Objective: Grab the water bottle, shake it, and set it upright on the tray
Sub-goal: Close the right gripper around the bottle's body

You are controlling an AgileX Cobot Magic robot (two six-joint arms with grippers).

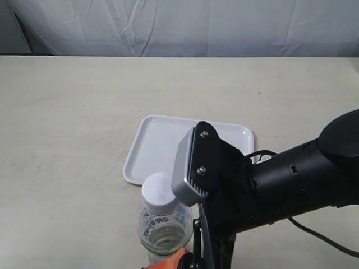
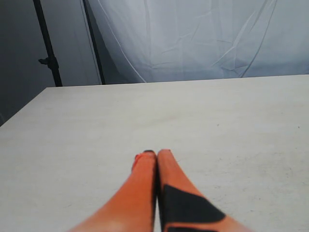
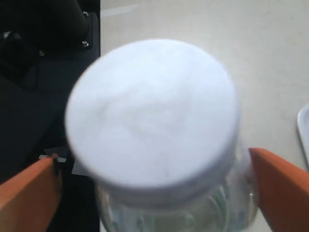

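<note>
The water bottle is upright, with its white cap toward the camera, and it looks raised off the table in front of the tray. My right gripper is shut on the bottle's body. One orange finger lies on one side and the other finger presses the opposite side. The white cap fills the right wrist view, and a sliver of the tray shows at its edge. My left gripper is shut on nothing, low over bare table, and is out of the exterior view.
The black right arm reaches in from the right and overlaps the tray's near right corner. A white cloth backdrop hangs behind the table's far edge. A dark stand pole rises beyond the table in the left wrist view.
</note>
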